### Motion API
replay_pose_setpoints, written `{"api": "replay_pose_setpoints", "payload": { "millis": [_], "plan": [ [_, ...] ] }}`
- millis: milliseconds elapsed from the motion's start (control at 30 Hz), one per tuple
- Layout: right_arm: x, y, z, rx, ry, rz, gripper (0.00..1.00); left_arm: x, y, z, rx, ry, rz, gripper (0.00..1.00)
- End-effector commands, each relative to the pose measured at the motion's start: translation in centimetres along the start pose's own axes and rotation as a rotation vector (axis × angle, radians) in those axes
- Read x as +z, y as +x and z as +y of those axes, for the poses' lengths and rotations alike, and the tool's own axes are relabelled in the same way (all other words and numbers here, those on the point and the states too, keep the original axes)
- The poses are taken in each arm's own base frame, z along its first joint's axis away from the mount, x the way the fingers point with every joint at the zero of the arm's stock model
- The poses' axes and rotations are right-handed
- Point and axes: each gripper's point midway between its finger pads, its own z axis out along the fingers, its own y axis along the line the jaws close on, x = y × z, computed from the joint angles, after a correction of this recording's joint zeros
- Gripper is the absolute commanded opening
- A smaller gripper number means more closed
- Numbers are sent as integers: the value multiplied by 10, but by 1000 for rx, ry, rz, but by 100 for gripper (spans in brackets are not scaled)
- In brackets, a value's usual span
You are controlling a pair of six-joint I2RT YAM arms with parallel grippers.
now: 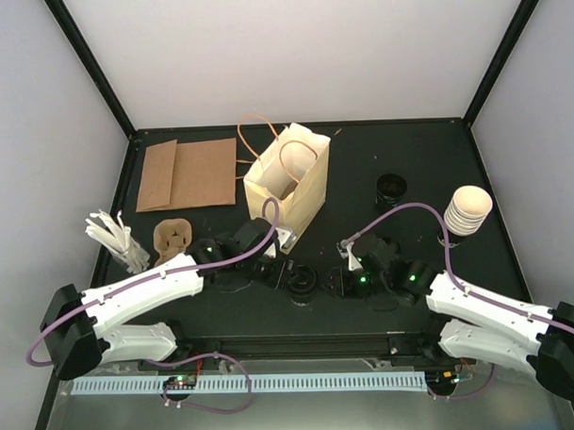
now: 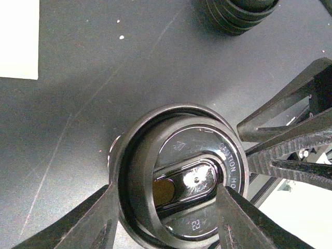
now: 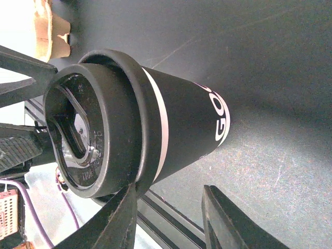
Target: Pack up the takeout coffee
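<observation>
The takeout coffee (image 1: 302,283) is a black-sleeved cup with a white band, white lettering and a black sip lid, standing at the table's front middle. In the left wrist view my left gripper (image 2: 166,207) is open over its lid (image 2: 179,176), not gripping it. The right wrist view has the cup (image 3: 181,119) side-on. My right gripper (image 3: 168,194) is open beside it, one fingertip (image 3: 127,199) against the lid's rim and nothing between the jaws. The right fingers (image 2: 290,140) also show in the left wrist view.
A cream paper bag (image 1: 288,185) with loop handles stands open behind the left arm. A flat brown bag (image 1: 187,173) and a cardboard carrier (image 1: 172,238) lie at the left. Black lids (image 1: 392,187) and stacked cream cups (image 1: 468,211) sit at the right.
</observation>
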Motion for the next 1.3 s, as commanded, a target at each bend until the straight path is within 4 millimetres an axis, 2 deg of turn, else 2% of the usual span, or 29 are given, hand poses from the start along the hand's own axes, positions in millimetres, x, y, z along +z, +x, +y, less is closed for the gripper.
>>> {"api": "replay_pose_setpoints", "payload": {
  "millis": [0,200,800,933,1267],
  "plan": [
    [-2,-4,13,-13,-36,-8,36,5,-2,-4,-9,31,1,53],
    [-7,-7,17,-22,-46,-26,36,6,-1,-3,-10,31,2,53],
    [-1,-8,15,-27,-39,-18,39,8,1,-5,-10,43,13,52],
    [3,-7,9,-20,-17,-12,39,9,2,-5,-10,47,18,52],
    [13,6,-19,6,66,22,38,12,6,-3,-14,48,27,52]
  ]
}}
